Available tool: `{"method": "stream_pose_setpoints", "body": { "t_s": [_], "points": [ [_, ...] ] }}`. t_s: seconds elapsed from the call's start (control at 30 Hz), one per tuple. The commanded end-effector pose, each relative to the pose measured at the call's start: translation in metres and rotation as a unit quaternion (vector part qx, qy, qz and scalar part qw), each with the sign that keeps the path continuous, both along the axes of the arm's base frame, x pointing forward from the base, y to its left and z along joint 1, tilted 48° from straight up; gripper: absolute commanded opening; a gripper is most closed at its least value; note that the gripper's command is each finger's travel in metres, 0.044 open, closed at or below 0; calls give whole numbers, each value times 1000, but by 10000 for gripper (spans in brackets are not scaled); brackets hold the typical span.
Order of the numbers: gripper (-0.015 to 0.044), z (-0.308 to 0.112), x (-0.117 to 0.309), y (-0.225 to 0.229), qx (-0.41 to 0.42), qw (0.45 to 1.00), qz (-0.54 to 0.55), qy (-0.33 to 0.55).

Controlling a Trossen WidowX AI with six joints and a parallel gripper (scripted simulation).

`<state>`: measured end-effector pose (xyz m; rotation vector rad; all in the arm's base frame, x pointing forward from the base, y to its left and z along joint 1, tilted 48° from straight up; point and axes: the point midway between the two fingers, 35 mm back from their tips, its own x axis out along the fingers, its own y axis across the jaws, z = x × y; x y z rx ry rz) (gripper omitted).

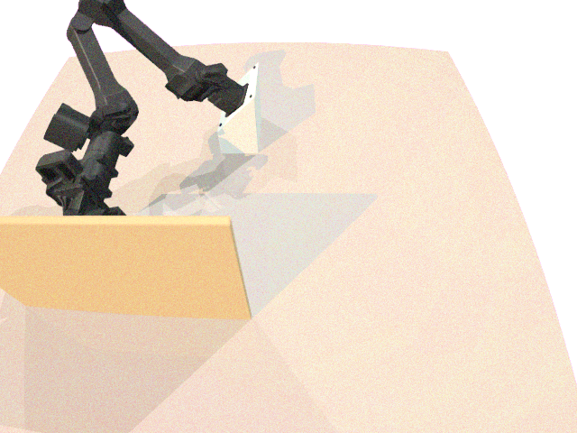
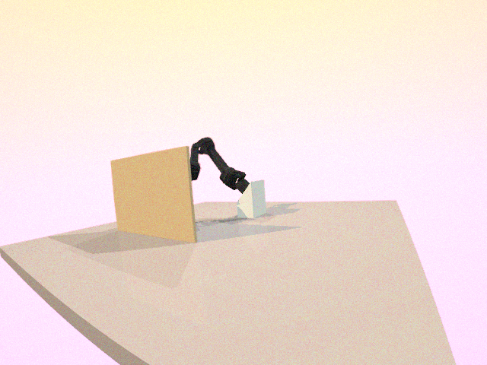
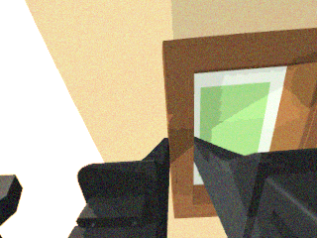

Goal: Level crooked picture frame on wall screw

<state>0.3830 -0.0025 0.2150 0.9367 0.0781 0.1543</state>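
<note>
The picture frame (image 3: pixel 180 99) has a brown wooden border, a white mat and a green picture; only its left part shows in the wrist view, and its right part is out of view. Its top edge slopes up to the right there. My gripper (image 3: pixel 181 141) is shut on the frame's left side rail, one finger on each side. The frame hangs in front of the tan wall board (image 1: pixel 125 265) (image 2: pixel 153 192) (image 3: pixel 99 74). The top and exterior views see the board's back, which hides the frame and my fingertips. The screw and notched strip are not visible.
The arm's base is mounted on a pale wedge-shaped block (image 1: pixel 244 128) (image 2: pixel 258 198) standing on the table (image 1: pixel 443 302) (image 2: pixel 314 294). The arm bends up and over toward the board. The board's side edge shows left of the frame in the wrist view.
</note>
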Motion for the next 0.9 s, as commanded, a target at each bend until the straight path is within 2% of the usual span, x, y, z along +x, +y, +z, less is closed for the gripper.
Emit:
{"method": "stream_pose_setpoints", "body": {
  "t_s": [0.0,0.87],
  "points": [
    [0,0,0,0,-15,1000,-2,-3],
    [0,2,0,2,-82,996,-2,-15]
  ]
}}
